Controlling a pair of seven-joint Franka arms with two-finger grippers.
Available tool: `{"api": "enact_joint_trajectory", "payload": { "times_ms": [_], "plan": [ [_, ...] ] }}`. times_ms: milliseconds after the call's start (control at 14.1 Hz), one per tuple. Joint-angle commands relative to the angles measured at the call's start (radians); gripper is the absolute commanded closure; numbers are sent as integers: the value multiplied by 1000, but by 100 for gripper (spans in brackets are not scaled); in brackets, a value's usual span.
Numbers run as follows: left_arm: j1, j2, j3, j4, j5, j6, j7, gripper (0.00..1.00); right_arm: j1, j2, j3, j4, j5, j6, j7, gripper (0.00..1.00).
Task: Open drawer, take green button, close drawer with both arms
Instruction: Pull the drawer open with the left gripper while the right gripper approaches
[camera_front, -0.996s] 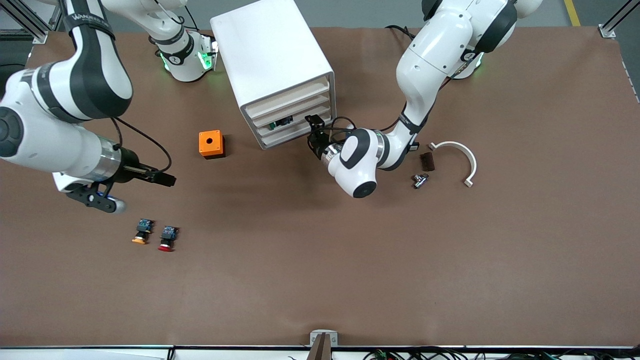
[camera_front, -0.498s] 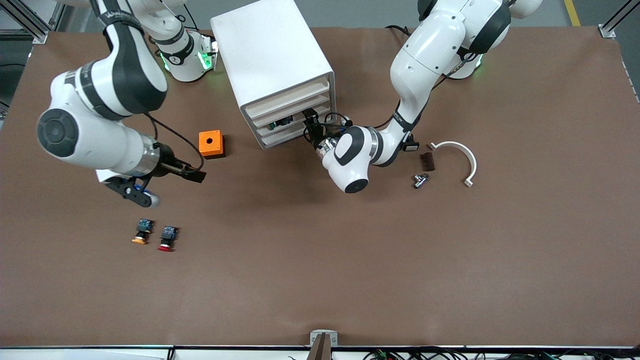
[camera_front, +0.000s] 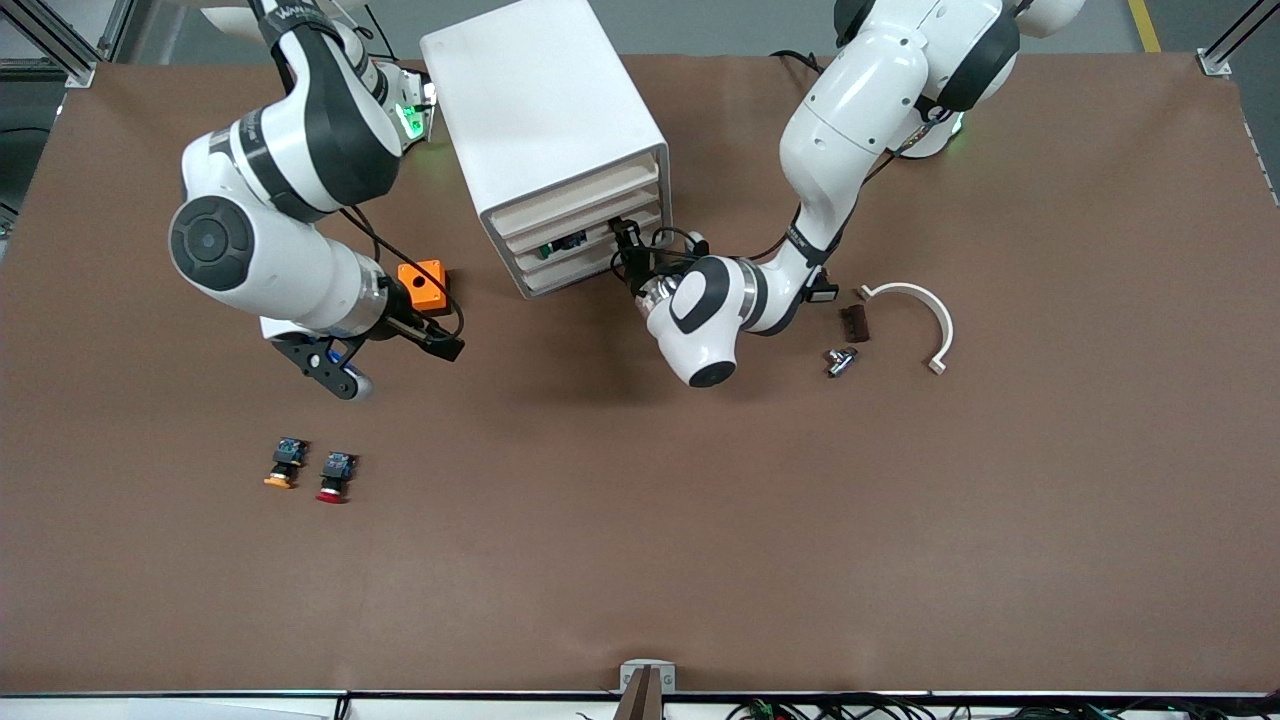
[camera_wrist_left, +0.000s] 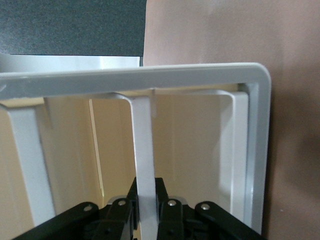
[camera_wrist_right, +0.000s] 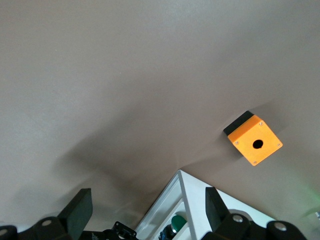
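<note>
The left gripper (camera_front: 627, 243) is clenched on the front lip of the drawer (camera_front: 580, 248), the 3rd of 4 in the white cabinet (camera_front: 545, 130) near the tabletop's edge by the arm bases; in the left wrist view its fingers (camera_wrist_left: 131, 210) pinch a white rib. The green-capped button (camera_wrist_right: 177, 221) lies inside that drawer. The right gripper (camera_front: 440, 345) hangs released, jaws wide, over the tabletop just beside the orange box (camera_front: 425, 282). An orange-capped pushbutton (camera_front: 284, 464) and a red-capped pushbutton (camera_front: 335, 477) lie side by side, nearer the front camera.
</note>
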Motion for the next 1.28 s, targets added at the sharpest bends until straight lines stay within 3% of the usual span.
{"api": "enact_joint_trajectory", "payload": {
  "times_ms": [0, 711, 854, 996, 1067, 1138, 1209],
  "plan": [
    [30, -7, 5, 14, 12, -25, -9, 100, 32, 14, -6, 3, 21, 23, 73, 0],
    [184, -2, 22, 126, 6, -16, 66, 98, 125, 67, -6, 1, 21, 107, 271, 0],
    [195, -5, 22, 127, 6, -14, 98, 92, 154, 93, -8, 0, 21, 146, 329, 0],
    [202, -8, 22, 127, 6, -17, 102, 78, 182, 115, -8, -2, 19, 173, 372, 0],
    [202, -8, 22, 127, 6, -16, 103, 60, 196, 124, -8, -2, 19, 184, 396, 0],
    [202, -8, 22, 127, 6, -17, 112, 32, 208, 133, -8, -3, 19, 199, 427, 0],
    [202, -11, 22, 127, 6, -17, 123, 25, 220, 138, -8, -3, 19, 218, 450, 0]
  ]
}}
